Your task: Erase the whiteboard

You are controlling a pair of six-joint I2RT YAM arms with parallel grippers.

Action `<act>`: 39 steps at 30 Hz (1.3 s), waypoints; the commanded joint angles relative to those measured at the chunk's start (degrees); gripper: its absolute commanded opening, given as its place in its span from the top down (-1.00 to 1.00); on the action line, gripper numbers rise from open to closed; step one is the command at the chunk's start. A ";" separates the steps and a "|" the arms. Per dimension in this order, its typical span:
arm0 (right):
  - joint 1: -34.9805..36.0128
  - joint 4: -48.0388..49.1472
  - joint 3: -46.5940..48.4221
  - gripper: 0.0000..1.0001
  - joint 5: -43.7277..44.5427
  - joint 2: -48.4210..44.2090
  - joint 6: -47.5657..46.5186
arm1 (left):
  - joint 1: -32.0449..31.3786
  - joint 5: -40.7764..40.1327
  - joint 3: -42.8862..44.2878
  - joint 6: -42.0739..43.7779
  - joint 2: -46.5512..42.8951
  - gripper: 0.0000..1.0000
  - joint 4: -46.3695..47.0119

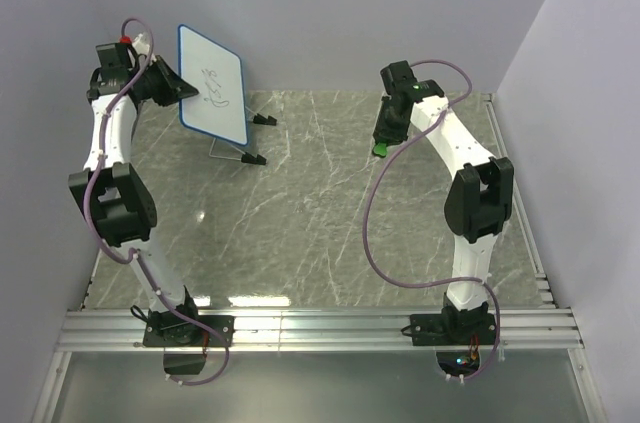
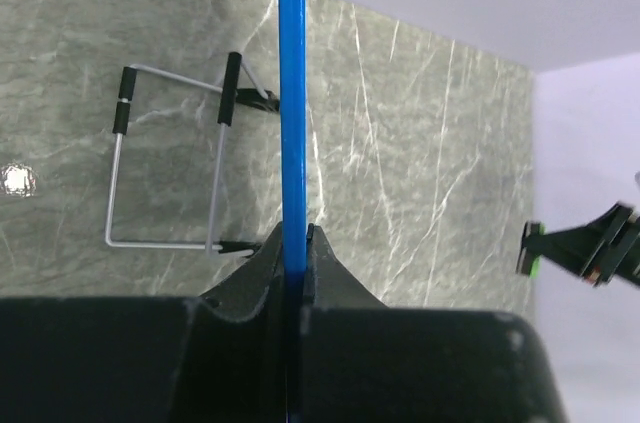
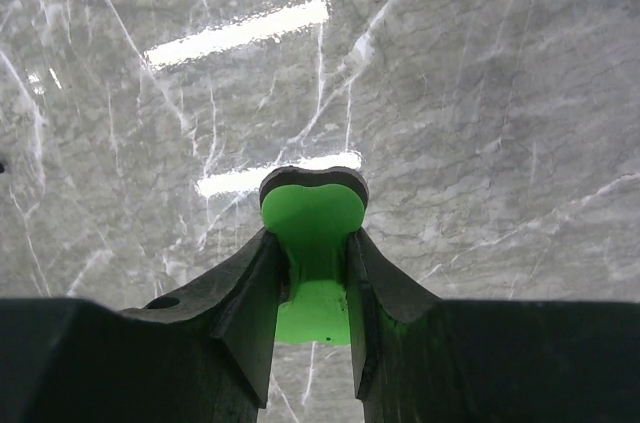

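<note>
The whiteboard (image 1: 213,83), white with a blue rim and dark scribbles, is held up at the back left, off its wire stand (image 1: 235,151). My left gripper (image 1: 183,91) is shut on the board's left edge. In the left wrist view the blue rim (image 2: 291,93) runs edge-on between the shut jaws of the left gripper (image 2: 293,243), and the stand (image 2: 165,163) lies bare on the table. My right gripper (image 1: 383,138) is shut on a green eraser (image 1: 380,150), raised over the table's back right. The right wrist view shows the eraser (image 3: 312,208) squeezed in the gripper (image 3: 314,243).
The grey marble table (image 1: 300,233) has a metal rail along its near edge (image 1: 320,328). Lilac walls close in on the left, back and right. The right gripper with the eraser (image 2: 535,248) shows at the far right of the left wrist view.
</note>
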 commanded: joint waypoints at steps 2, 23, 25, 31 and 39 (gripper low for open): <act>0.30 0.09 -0.36 1.00 0.12 -3.10 -0.53 | -1.31 1.97 -0.07 6.22 -4.89 0.99 0.64; 0.39 -0.08 -0.45 1.00 -0.23 -3.98 -1.06 | -13.09 -14.48 -0.95 15.19 3.80 0.99 -4.64; 0.48 -0.08 -0.71 1.00 -0.41 -4.15 -1.15 | -14.15 -14.13 -1.30 15.55 5.03 0.99 -5.69; 0.39 0.00 -2.38 1.00 -2.25 -5.73 -0.53 | -19.68 -9.14 -5.34 15.72 4.78 0.99 -6.58; 1.71 1.32 -2.74 1.00 -4.89 -7.67 -0.62 | -27.68 -2.11 -7.36 13.27 5.30 0.99 -9.65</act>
